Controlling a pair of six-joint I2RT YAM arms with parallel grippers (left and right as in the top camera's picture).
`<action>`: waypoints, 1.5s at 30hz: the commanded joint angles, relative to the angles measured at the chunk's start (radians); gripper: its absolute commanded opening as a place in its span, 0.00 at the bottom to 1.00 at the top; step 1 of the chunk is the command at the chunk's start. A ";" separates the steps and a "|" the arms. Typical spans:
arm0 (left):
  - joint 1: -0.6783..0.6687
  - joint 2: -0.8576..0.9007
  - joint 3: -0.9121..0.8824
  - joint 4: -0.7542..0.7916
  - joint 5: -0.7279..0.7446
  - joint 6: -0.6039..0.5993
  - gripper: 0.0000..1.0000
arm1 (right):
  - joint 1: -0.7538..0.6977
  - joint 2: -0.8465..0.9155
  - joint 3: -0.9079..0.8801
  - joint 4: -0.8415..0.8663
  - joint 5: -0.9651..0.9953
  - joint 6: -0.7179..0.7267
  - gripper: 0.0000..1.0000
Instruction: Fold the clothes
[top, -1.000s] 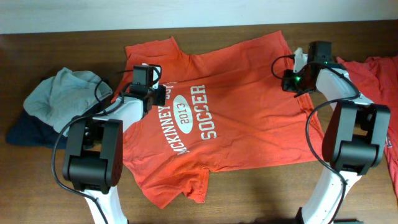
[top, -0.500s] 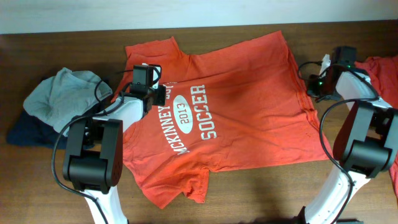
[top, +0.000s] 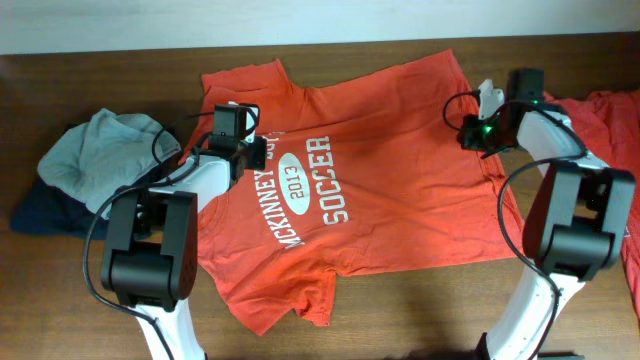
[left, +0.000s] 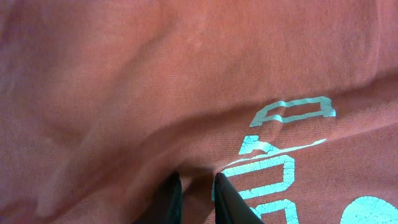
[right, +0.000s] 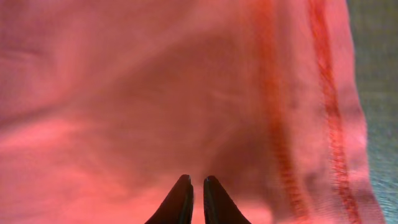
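The T-shirt (top: 380, 190) lies spread print-up mid-frame on the bench (top: 420, 310), the left gripper (left: 194, 196) pinching a fold by its lettering, the right gripper (right: 195, 199) closed over the hem at upper right.

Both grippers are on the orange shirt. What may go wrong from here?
1. The left gripper pinches a small ridge of the T-shirt beside the white print, not an edge. Pulling there may bunch the cloth instead of folding it.
2. The right gripper looks shut above the cloth near the stitched hem. It may slide over without catching anything.
3. Another red garment lies close to the right arm and might get dragged.
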 joint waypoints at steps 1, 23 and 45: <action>0.022 0.082 -0.047 -0.059 -0.042 0.005 0.19 | -0.004 0.039 0.013 0.003 0.220 0.016 0.13; 0.022 0.082 -0.045 -0.061 -0.045 0.005 0.19 | -0.106 -0.095 0.102 -0.059 -0.131 0.011 0.19; 0.022 0.082 -0.028 -0.063 -0.045 0.005 0.19 | -0.195 -0.103 0.112 -0.381 0.380 0.283 0.14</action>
